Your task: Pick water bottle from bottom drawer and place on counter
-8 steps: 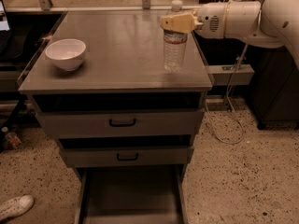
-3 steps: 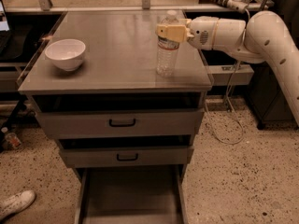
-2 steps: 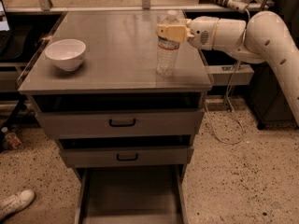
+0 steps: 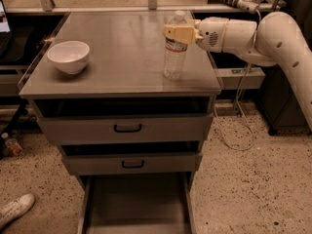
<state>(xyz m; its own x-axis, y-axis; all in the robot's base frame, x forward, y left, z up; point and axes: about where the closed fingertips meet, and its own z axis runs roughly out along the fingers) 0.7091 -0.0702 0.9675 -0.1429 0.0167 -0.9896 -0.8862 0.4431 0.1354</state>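
Note:
The water bottle [image 4: 173,62], clear with a white cap and a red-banded label, stands upright on the counter [image 4: 122,62] near its right front corner. My gripper [image 4: 174,33] reaches in from the right at the bottle's shoulder. Its yellowish fingers [image 4: 179,33] are open around the bottle just below the cap. The bottom drawer [image 4: 139,204] is pulled open at the foot of the cabinet, and the part I can see is empty.
A white bowl [image 4: 69,56] sits on the counter's left side. Two shallower drawers with black handles [image 4: 127,128] are slightly open above the bottom drawer. A cable [image 4: 234,130] hangs at the right. A shoe [image 4: 14,209] lies on the floor at the lower left.
The gripper has carried the bottle a little left and lower, onto the counter. Over the last second, bottle and gripper have stayed still.

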